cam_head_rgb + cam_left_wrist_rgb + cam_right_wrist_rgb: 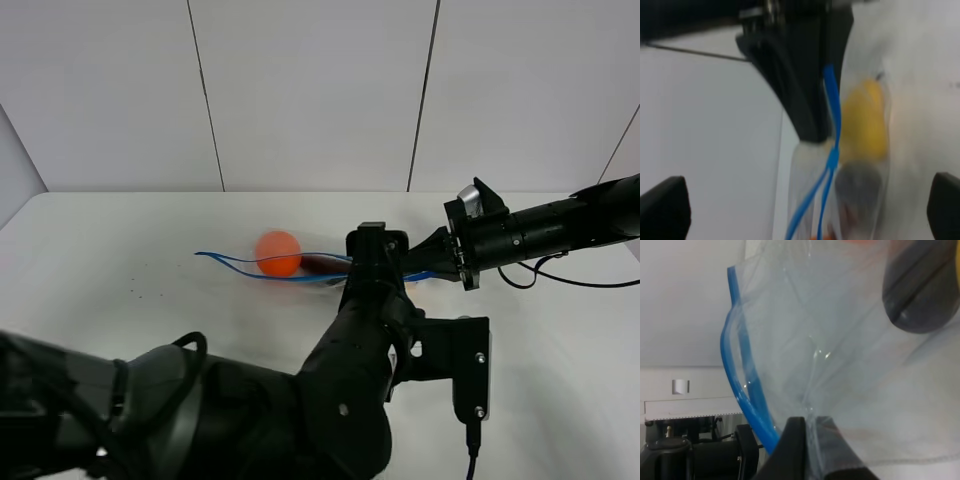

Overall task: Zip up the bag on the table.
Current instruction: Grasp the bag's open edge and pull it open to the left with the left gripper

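Looking down from the high camera, we see the bag [235,264] lying near the middle of the table [110,260], its orange ball [278,253] showing, with both arms meeting at its right end. Through the left wrist camera, the left gripper [805,210] stands spread wide, its fingers well apart on either side of the bag, while the right gripper [812,132] pinches the bag beside the blue zipper strip [832,100]. Through the right wrist camera, we see those jaws pressed together on the clear film.

I see white wall panels [310,90] behind the right pincer [425,255], split by dark vertical seams [205,95]. White surface [120,250] beneath it. Light soft, even.
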You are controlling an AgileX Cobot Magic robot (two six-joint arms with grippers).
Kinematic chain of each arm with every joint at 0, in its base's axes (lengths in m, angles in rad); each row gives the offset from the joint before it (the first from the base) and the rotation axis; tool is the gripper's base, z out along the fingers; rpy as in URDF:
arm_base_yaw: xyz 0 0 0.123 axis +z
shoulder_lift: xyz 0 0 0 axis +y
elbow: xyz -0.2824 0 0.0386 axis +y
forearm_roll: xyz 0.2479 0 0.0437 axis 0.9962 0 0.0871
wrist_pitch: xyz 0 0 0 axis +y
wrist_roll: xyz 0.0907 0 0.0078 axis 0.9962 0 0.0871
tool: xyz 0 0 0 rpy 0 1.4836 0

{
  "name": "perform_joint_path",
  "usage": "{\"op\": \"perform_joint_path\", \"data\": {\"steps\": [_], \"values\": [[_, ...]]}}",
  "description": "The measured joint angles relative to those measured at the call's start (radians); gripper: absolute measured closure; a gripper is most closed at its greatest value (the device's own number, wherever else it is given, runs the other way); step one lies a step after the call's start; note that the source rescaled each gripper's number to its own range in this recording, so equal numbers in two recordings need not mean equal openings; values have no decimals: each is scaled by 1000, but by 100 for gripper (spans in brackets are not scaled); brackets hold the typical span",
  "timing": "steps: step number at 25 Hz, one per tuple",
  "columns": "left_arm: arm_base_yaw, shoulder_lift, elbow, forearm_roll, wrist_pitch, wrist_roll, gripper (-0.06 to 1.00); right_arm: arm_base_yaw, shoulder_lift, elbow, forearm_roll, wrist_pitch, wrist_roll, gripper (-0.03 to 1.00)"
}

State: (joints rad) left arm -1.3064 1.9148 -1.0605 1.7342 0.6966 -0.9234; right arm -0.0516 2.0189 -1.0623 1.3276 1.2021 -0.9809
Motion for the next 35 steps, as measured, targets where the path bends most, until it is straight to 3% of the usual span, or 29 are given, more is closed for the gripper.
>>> {"op": "perform_joint_path", "data": {"steps": [6,17,26,35], "values": [[27,75,-74,3,-11,0,-4,0,0,0,-2,0,3,97],[75,92,-84,3,-35,0,2,0,0,0,-11,0,6,97],[75,93,-109,3,-43,76,31,0,0,0,-11,0,6,97],[84,116,-114,3,-64,94,49,0,0,0,-11,0,6,97]]}}
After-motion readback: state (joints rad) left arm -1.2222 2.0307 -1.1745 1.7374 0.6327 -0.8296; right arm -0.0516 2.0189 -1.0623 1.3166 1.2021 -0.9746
